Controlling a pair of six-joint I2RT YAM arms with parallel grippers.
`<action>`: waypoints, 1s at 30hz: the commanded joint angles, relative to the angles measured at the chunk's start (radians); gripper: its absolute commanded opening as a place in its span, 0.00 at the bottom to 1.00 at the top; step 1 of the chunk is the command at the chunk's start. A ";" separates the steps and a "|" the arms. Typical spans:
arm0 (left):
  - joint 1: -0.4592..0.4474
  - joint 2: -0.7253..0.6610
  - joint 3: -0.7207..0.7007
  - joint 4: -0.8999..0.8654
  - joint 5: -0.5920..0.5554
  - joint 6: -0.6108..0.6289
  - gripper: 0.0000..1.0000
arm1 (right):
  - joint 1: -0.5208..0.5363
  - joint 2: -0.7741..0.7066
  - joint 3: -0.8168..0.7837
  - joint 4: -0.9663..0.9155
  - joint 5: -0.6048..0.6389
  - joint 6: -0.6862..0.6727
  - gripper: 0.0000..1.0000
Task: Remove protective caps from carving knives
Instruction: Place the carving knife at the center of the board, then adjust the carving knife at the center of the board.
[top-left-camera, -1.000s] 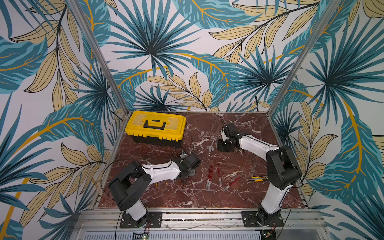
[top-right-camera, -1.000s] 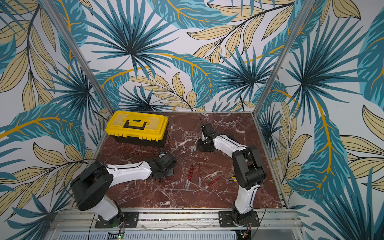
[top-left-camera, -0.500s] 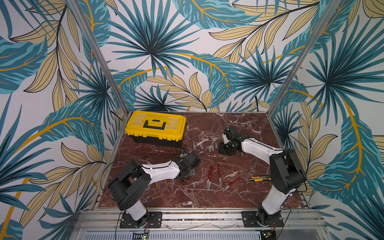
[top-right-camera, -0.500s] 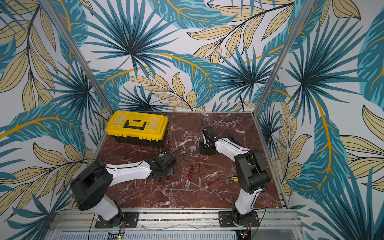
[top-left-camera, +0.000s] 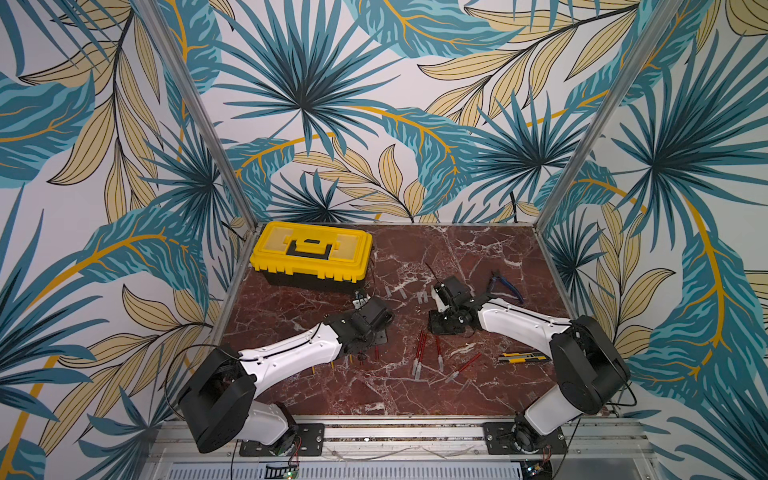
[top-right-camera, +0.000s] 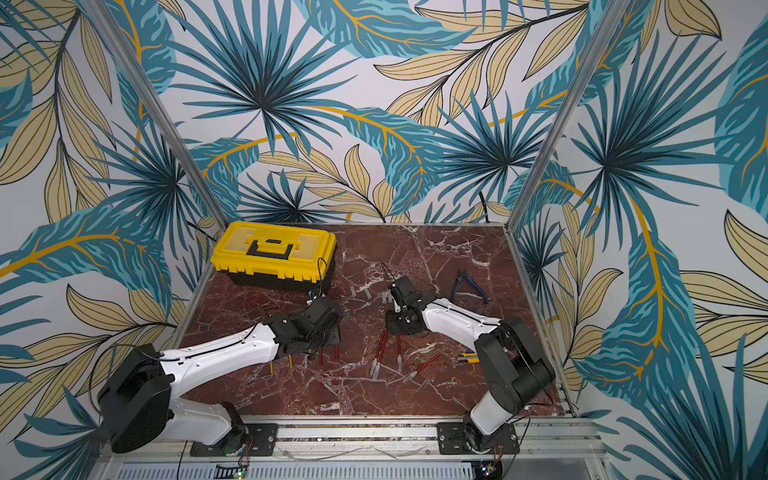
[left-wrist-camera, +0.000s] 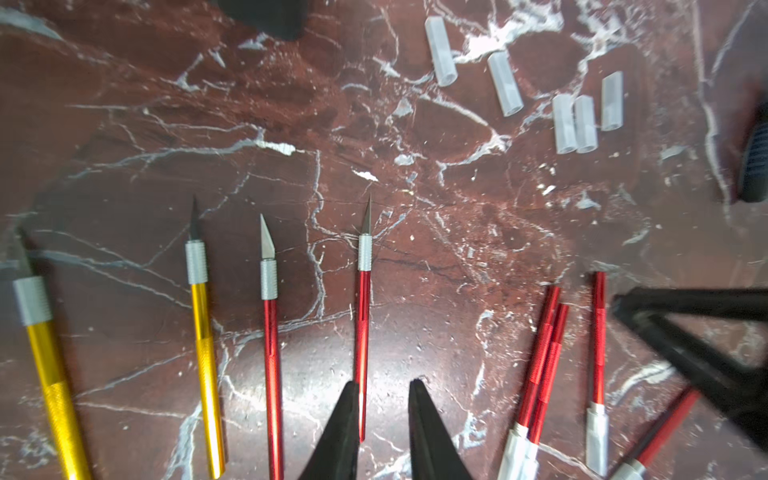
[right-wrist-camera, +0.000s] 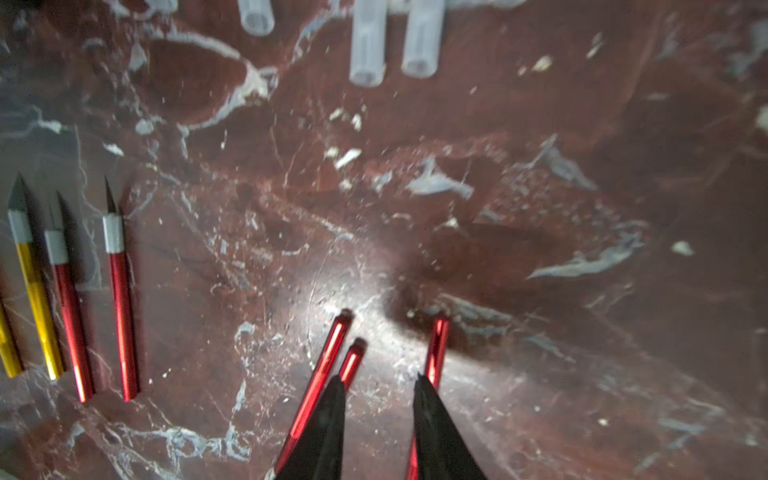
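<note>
The left fingers (left-wrist-camera: 338, 432) have eased apart, leaving a bare red carving knife (left-wrist-camera: 363, 324) on the bench (left-wrist-camera: 415, 216) in the uncapped row. The right fingers (right-wrist-camera: 324, 428), apart and empty, have moved from the loose protective caps (left-wrist-camera: 575, 124) to the four capped knives (left-wrist-camera: 540, 365); four removals remain.

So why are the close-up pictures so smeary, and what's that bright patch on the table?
Right wrist view: soft all over, caps and red knives smeared, white glare on the marble table ahead of the right claw. Left wrist view: sharper centrally, blurred at the edges, milder sheen by the left claw.
</note>
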 joint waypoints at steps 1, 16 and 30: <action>0.000 -0.026 0.002 -0.022 -0.012 -0.017 0.24 | 0.067 -0.020 -0.019 -0.005 0.056 0.038 0.31; -0.011 -0.041 -0.026 -0.022 -0.011 -0.031 0.24 | 0.187 0.031 0.006 -0.032 0.110 0.069 0.30; -0.011 -0.014 -0.017 -0.022 -0.006 -0.022 0.24 | 0.187 0.087 0.032 -0.023 0.100 0.069 0.30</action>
